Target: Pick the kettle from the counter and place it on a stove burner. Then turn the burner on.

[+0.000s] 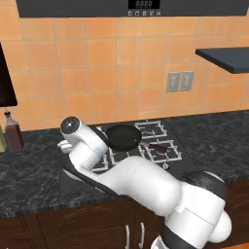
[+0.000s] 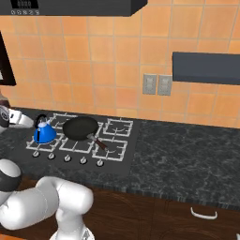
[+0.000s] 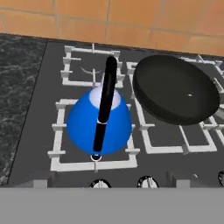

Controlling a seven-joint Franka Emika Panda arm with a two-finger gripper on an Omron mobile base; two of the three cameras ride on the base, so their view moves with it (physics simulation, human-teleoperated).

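On the black cooktop [image 2: 119, 161] you are looking at one blue kettle [image 3: 99, 121], sitting upright on the front-left stove burner [image 3: 59, 144] grate, its black handle arching over the top. Just beside it, one black frying pan [image 3: 175, 92] is resting over the middle burners, its handle pointing toward the front right in the right base view. You are seeing one row of knobs [image 2: 67, 158] along the front edge, five in the right base view. One brown bottle [image 1: 13, 132] is standing on the counter [image 1: 34, 170], well apart to the left. Two wall outlets [image 2: 156, 84] are sitting side by side on the tiles. The fingers are standing wide apart above the kettle, gripping nothing.
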